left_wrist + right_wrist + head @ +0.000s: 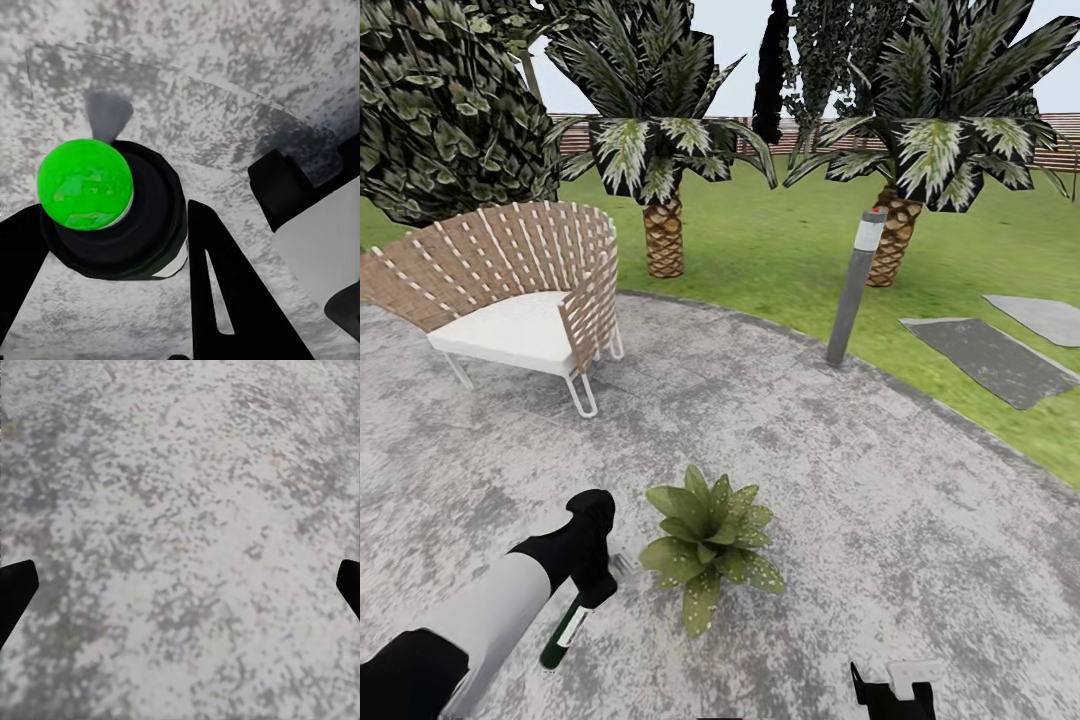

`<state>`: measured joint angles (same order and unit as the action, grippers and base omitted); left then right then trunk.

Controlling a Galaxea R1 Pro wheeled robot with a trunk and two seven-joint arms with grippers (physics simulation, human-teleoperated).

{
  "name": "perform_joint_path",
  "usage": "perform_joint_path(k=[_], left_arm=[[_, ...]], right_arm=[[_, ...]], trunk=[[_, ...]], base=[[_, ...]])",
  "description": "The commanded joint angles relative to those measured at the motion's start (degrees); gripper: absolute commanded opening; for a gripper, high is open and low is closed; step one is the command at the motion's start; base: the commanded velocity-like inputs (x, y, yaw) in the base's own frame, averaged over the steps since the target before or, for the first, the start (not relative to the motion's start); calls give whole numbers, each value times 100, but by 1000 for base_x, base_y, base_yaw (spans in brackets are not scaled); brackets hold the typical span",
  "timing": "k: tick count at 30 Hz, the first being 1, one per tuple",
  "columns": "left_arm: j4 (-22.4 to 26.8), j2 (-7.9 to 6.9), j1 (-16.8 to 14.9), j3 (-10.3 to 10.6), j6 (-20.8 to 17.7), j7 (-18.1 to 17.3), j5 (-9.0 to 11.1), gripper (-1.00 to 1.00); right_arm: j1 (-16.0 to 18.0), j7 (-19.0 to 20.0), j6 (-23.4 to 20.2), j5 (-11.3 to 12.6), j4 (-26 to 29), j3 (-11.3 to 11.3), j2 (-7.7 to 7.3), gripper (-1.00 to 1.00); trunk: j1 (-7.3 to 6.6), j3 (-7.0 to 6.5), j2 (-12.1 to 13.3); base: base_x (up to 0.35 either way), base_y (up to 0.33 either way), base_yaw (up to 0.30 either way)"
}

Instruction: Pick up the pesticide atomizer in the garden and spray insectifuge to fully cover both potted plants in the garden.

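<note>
The left gripper (598, 590) hangs low over the grey mottled patio (880, 500), its jaws pinching the upper end of the pesticide atomizer (566, 632). In the head view the bottle is slim and dark green with a white label band around its middle; it slants down and toward the robot from the grip, its lower end near or on the paving — which, I cannot tell. A small pale part of the spray head (624, 566) pokes out beside the gripper on the plant's side. In the left wrist view the atomizer (112, 210) is seen end on: a round dark body topped by a glossy bright green dome, with a pale grey nozzle piece beyond it, set between the two black fingers (225, 292).

Just beside the gripper sits one potted plant (708, 545) — a broad, low rosette of green leaves speckled with pale dots, standing on the patio.

The right gripper (892, 690) shows at the lower edge of the head view, well apart from the bottle. In the right wrist view its dark fingertips (15, 592) sit at opposite edges with bare paving between them, so the jaws are spread and hold nothing.

Farther back stand a woven chair (510, 290) with a white seat, a grey bollard lamp (855, 290), two palms (660, 230) and the lawn (780, 250)
</note>
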<state>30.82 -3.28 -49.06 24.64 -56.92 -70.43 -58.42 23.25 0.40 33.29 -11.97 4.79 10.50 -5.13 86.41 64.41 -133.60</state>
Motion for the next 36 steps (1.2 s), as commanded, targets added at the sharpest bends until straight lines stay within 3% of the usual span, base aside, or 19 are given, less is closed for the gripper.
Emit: perform_joint_path(k=[1,5,8,11,20,25,33,36], left_arm=[[12,-7,-20,29,-41,-89,-38,-100],[16,-41,-55,37,-24,-493,-89,-100],[12,-31,-52,36,-37,-608,-424,-100],[11,-4,-48,28,-45,-619,-527,-100],[11,10,-18,15,-55,-632,-547,-100],[11,12,2,14,-49,-655,-548,-100],[42,-60,-69,15,-31,-656,-554,-100],[10,-78,-379,16,-26,-662,-549,-100]], right_arm=[[2,4,19,-56,-5,49,1,100],[2,4,20,-55,-5,49,-5,100],[-1,17,20,-58,-5,49,-5,100],[-1,22,19,-60,-5,49,-13,100],[2,7,19,-60,-5,49,-7,100],[1,-3,19,-58,-5,49,-6,100],[1,-5,19,-51,-5,49,-5,100],[1,-5,19,-54,-5,49,-5,100]], trunk=[[-1,5,-2],[-1,5,-2],[-1,5,-2],[-1,5,-2],[-1,5,-2],[-1,4,-2],[-1,-4,-2],[-1,-5,-2]], base=[[1,3,0],[0,0,0],[63,53,0],[195,186,0],[299,116,-8],[297,4,-243],[37,0,-182],[1,0,-9]])
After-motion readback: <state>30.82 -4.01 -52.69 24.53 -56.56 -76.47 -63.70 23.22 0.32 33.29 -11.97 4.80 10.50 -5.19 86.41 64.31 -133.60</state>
